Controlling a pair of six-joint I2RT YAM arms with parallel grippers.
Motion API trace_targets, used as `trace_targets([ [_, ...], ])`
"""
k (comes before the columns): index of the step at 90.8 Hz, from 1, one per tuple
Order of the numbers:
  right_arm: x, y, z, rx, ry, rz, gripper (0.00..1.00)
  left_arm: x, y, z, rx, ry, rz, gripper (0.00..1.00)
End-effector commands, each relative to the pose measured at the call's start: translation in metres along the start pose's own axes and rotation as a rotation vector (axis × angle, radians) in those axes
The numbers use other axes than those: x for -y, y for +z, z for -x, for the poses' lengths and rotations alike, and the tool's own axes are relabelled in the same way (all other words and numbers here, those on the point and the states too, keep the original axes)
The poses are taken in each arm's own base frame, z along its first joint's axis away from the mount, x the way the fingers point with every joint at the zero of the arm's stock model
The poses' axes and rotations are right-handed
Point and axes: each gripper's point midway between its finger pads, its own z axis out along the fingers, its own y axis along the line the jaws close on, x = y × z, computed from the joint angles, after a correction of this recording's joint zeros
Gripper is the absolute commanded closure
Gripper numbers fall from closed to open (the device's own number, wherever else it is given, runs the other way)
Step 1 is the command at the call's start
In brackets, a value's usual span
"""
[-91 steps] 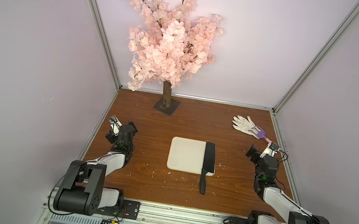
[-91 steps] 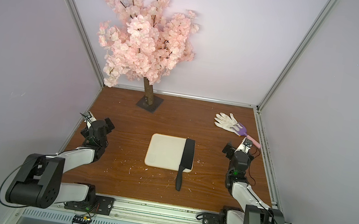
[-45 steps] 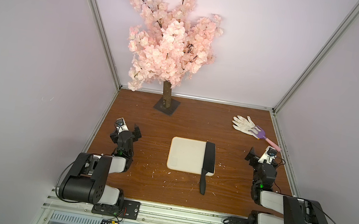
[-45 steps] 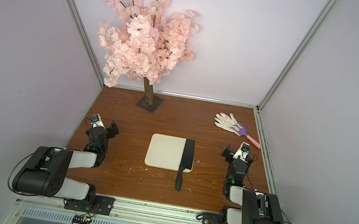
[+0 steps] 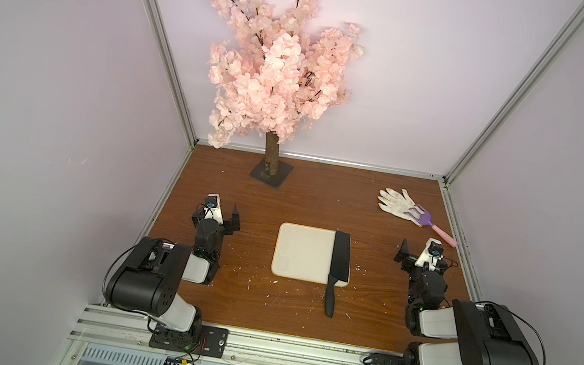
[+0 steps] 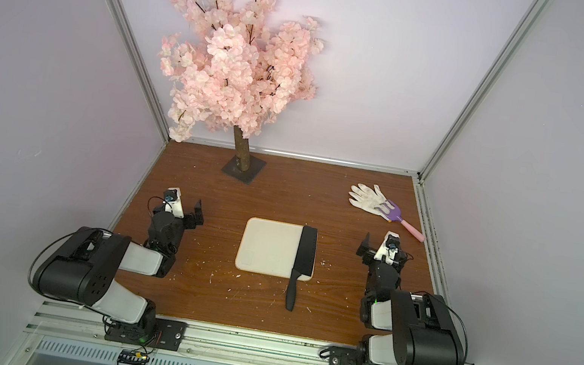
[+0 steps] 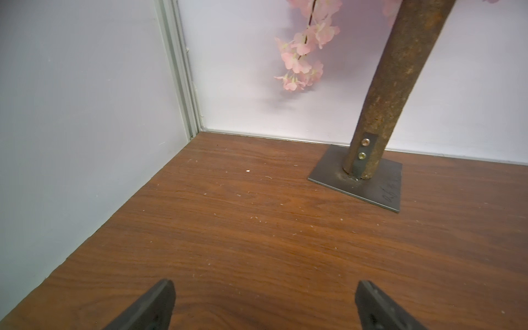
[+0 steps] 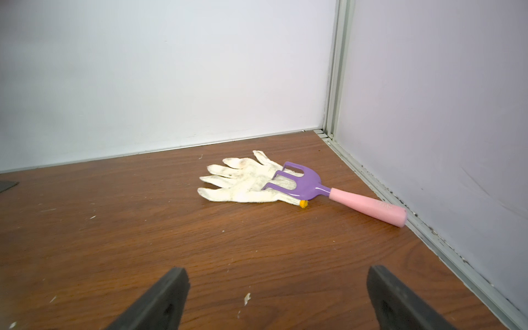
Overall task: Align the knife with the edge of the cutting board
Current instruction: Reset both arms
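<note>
Wood-grain tabletop (image 5: 282, 309) bears the knife (image 5: 341, 256) lying along the right edge of the cutting board (image 5: 301, 252), handle overhanging, while left gripper (image 7: 265, 285) and right gripper (image 8: 277, 274) gape empty (tree base (image 7: 380, 188) scrawl unreadable).

Knife (image 5: 339, 266) lying flat along the right side of the cutting board (image 5: 299, 250).
In both top views the all-black, cleaver-style blade rests on the cream-white, round-cornered, tan-rimmed board. Its long side runs parallel to the board's right edge and just inside it. The slim handle sticks out past the near edge, pointing toward the robot.
</note>
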Motion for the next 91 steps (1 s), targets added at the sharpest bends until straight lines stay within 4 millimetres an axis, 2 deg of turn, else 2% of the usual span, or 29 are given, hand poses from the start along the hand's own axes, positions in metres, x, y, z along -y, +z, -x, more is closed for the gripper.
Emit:
trace_targets([
  [1, -0.016, -0.002, 0.012, 0.073, -0.060, 0.049, 0.01, 0.009, -0.003, 0.009, 0.052, 0.028, -0.050, 0.01],
  [20, -0.025, -0.004, 0.014, 0.093, -0.094, 0.069, 0.01, 0.015, 0.000, 0.008, 0.037, 0.031, -0.102, 0.01],
  [34, -0.035, 0.018, 0.001, -0.001, -0.129, 0.085, 0.00, 0.015, 0.004, 0.006, 0.024, 0.023, -0.122, 0.01],
  [46, -0.030, 0.030, -0.002, -0.039, -0.102, 0.067, 0.00, 0.015, 0.004, 0.006, 0.021, 0.020, -0.123, 0.01],
  [91, -0.029, 0.029, -0.001, -0.034, -0.096, 0.062, 0.01, 0.014, 0.002, 0.007, 0.025, 0.019, -0.122, 0.01],
])
